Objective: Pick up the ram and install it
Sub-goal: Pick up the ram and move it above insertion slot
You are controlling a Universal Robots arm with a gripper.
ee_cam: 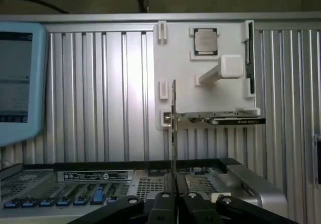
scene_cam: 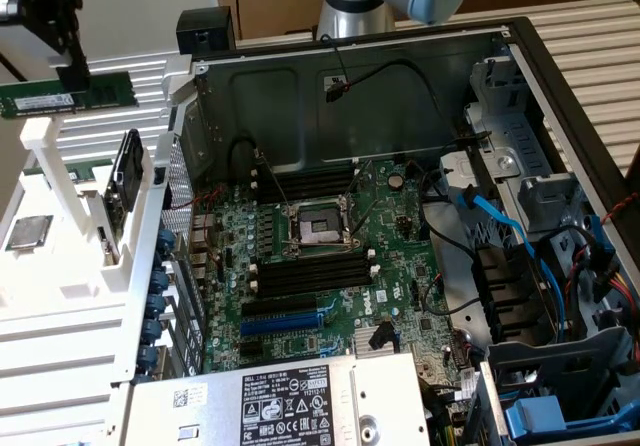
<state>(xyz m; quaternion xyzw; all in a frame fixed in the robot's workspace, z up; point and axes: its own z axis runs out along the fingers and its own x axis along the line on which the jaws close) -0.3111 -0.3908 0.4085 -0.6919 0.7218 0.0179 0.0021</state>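
Observation:
The ram (scene_cam: 62, 97) is a long green stick with a white sticker, held level in the air at the exterior view's upper left, above the white parts holder (scene_cam: 60, 296). My gripper (scene_cam: 73, 70) is shut on its top edge. In the wrist view the ram (ee_cam: 173, 128) shows edge-on as a thin strip rising from between my gripper's (ee_cam: 173, 198) closed fingers. The black memory slots (scene_cam: 310, 271) lie on the motherboard inside the open computer case (scene_cam: 350, 76), well to the exterior view's right of the ram.
On the white holder (ee_cam: 200, 98) sit a silver processor chip (scene_cam: 28, 231) and a graphics card (scene_cam: 125, 181). Cables (scene_cam: 500, 226) and drive bays fill the case's right side. A power supply (scene_cam: 290, 401) is at the front. A blue-framed screen (ee_cam: 17, 78) stands nearby.

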